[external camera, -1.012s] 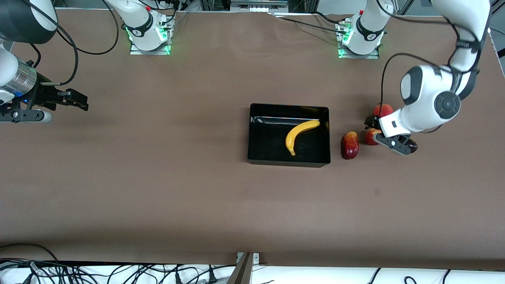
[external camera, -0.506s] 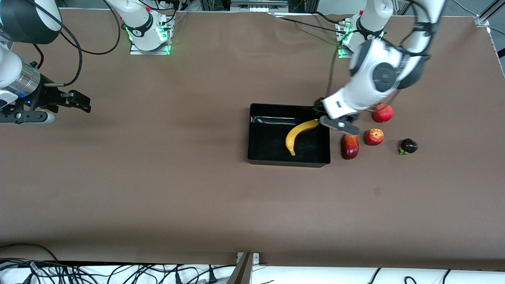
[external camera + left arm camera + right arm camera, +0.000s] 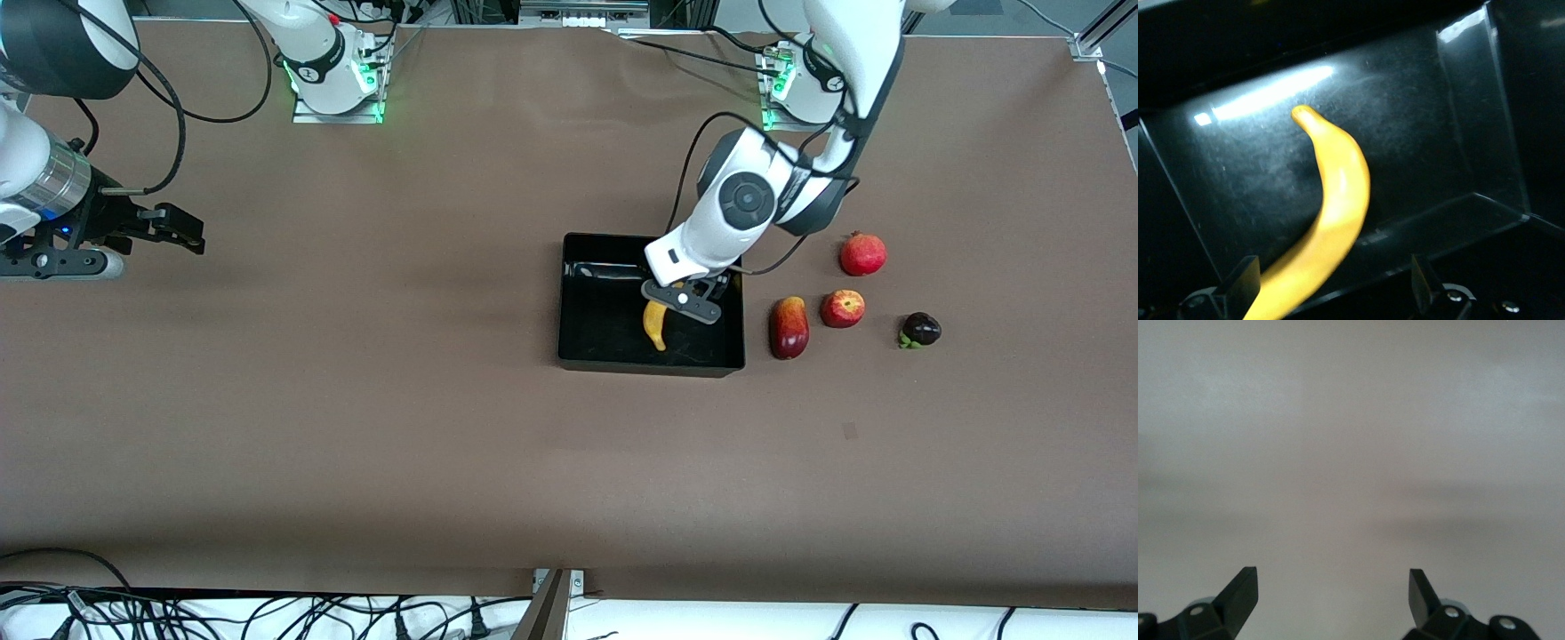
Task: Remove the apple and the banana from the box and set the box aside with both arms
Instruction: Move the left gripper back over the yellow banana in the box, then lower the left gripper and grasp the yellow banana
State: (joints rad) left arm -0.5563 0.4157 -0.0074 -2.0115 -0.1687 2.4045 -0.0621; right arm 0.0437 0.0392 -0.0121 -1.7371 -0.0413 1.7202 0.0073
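Having swung from the apple [image 3: 842,308] over the box [image 3: 578,342], my wide-open left gripper [image 3: 683,300] straddles the light, smooth banana [image 3: 655,325], best pinched mid-curve.

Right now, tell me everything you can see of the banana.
The banana is one curved, plain yellow fruit with a smooth, slightly shiny skin and a narrow tip. It lies flat on the glossy floor of the black box, one end resting against the right wall. The left gripper hangs over its middle with jaws open on either side, not gripping it; from the front, only the end nearer the camera shows below the gripper.
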